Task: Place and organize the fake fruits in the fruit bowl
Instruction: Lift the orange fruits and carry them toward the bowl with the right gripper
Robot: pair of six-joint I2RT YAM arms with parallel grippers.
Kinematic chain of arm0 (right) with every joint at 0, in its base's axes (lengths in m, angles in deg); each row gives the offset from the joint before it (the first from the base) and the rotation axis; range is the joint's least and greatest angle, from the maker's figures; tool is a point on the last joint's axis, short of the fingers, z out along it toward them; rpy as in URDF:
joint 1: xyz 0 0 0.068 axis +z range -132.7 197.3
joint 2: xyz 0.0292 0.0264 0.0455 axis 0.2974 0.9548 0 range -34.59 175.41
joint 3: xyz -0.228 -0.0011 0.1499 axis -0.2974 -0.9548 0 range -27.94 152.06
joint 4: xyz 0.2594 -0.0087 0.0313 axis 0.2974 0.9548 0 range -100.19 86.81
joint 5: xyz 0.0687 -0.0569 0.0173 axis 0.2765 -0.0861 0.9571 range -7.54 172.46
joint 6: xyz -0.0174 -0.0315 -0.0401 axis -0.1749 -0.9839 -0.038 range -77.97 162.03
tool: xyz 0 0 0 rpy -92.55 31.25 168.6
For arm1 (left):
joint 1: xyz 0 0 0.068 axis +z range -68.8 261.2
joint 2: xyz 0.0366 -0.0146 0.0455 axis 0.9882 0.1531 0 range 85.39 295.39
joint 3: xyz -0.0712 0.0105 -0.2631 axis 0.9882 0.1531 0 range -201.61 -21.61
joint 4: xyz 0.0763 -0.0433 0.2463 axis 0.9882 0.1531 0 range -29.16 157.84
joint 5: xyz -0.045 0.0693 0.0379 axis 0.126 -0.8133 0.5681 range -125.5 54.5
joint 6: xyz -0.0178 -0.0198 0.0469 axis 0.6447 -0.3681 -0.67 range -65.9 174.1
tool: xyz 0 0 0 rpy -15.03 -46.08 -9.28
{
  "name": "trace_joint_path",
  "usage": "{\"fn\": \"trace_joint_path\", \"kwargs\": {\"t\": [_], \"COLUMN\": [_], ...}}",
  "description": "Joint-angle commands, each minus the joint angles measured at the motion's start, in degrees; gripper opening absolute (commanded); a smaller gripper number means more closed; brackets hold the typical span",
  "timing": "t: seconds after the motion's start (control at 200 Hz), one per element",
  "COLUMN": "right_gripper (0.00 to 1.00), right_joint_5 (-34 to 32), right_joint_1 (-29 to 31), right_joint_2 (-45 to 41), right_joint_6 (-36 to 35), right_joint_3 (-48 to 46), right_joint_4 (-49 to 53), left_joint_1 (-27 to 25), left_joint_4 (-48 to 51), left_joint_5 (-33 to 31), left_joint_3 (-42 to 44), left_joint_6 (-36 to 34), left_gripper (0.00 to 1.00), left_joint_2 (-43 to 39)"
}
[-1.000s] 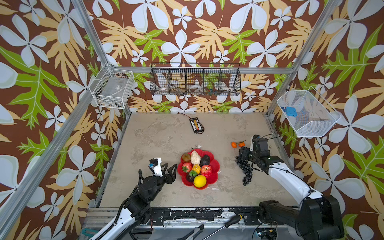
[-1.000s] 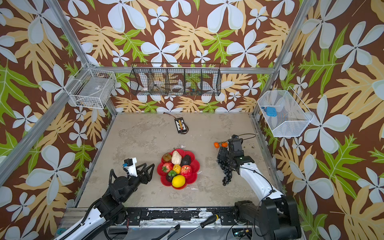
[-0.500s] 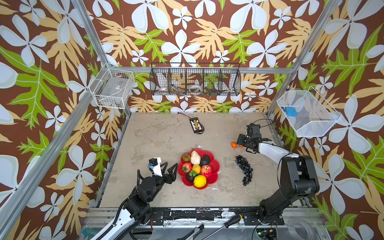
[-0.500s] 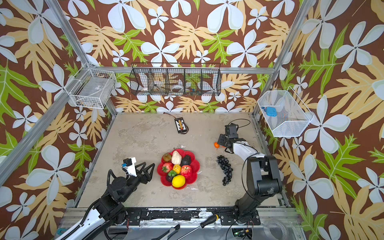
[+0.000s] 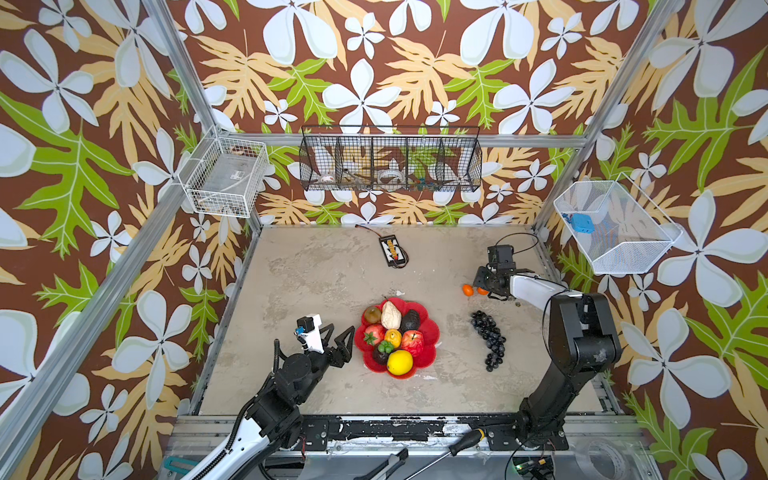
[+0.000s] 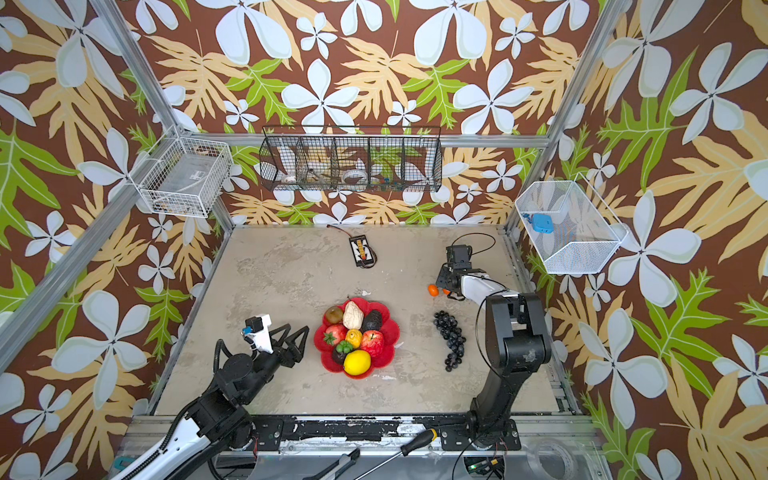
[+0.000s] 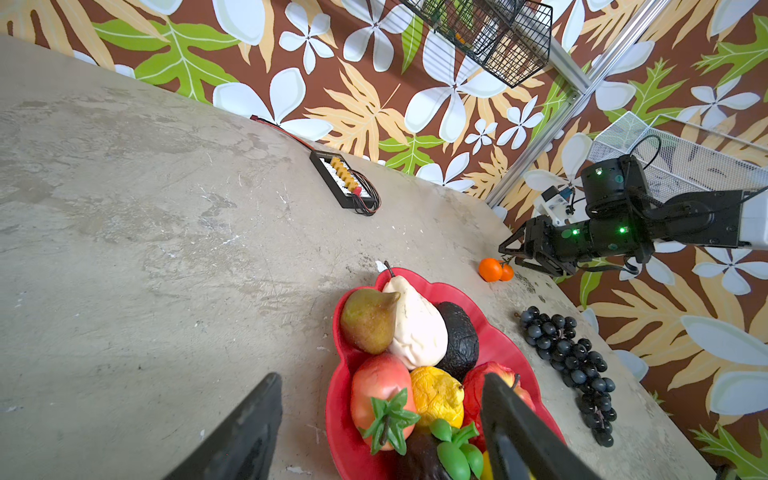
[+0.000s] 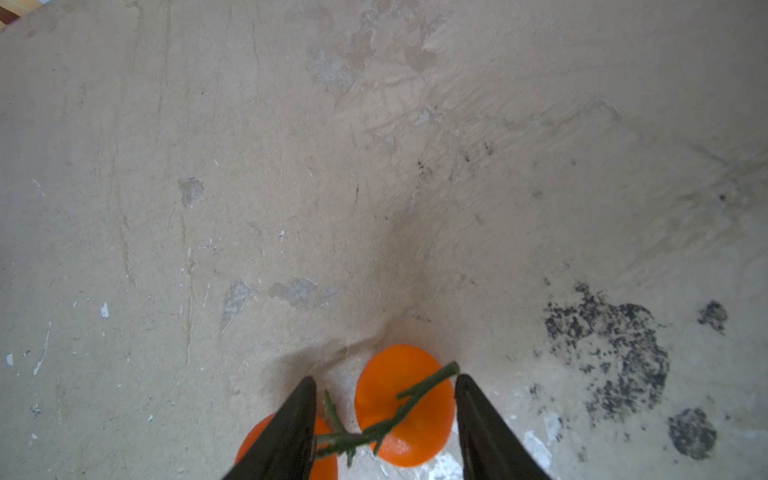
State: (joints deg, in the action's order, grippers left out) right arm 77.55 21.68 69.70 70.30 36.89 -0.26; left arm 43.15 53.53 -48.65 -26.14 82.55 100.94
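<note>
Between the fingers [image 8: 291,428] of the right gripper [image 8: 385,377], which are spread apart and clamped on nothing, one of the two small oranges [image 8: 405,411] is framed on the table [image 8: 249,166]; its twin lies partly beneath one finger, joined by a thin green stem [image 8: 374,432]. Light, hard, glossy plastic is presumed, so a squeeze across the orange's widest part is favoured over the bendy stem. Well away from these fingers, the fruit bowl [image 5: 432,332] is flanked by the left gripper [image 5: 342,328], held open and empty.
</note>
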Motion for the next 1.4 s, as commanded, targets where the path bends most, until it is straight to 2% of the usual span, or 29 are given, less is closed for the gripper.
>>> {"fn": "trace_joint_path", "kwargs": {"t": [0.0, 0.15, 0.325, 0.5, 0.736, 0.966, 1.176, 1.396], "right_gripper": [0.51, 0.47, 0.43, 0.33, 0.15, 0.1, 0.0, 0.0], "right_joint_5": [-0.36, 3.19, 2.54, 0.69, -1.69, -2.31, -2.1, -0.12], "right_joint_1": [0.01, 0.14, 0.45, 0.93, 2.44, 3.79, 4.05, 4.73], "right_joint_2": [1.22, 4.42, 6.04, 7.33, 8.37, 7.69, 6.63, 4.22], "right_joint_6": [-0.4, -2.29, -3.86, -5.32, -6.51, -7.07, -7.44, -7.71], "right_joint_3": [1.35, 4.85, 7.14, 8.36, 9.99, 10.31, 9.52, 8.21], "right_joint_4": [0.7, 2.34, 3.8, 4.65, 5.77, 5.97, 5.65, 5.0], "left_joint_1": [0.07, 0.07, 0.07, 0.07, 0.07, 0.07, 0.07, 0.07], "left_joint_4": [-0.17, -0.63, -1.08, -1.2, -1.28, -1.28, -1.25, -1.49], "left_joint_5": [-0.61, -0.56, -0.39, -0.46, -0.39, -0.56, -0.56, -0.57], "left_joint_3": [-0.21, -0.21, -0.39, -0.3, -0.21, -0.3, -0.26, -0.27], "left_joint_6": [0.12, 0.12, 0.12, 0.11, 0.21, 0.21, 0.2, 0.21], "left_gripper": [0.76, 0.77, 0.77, 0.77, 0.78, 0.78, 0.78, 0.78], "left_joint_2": [0.18, 1.11, 2.31, 2.29, 2.42, 2.55, 2.6, 2.99]}}
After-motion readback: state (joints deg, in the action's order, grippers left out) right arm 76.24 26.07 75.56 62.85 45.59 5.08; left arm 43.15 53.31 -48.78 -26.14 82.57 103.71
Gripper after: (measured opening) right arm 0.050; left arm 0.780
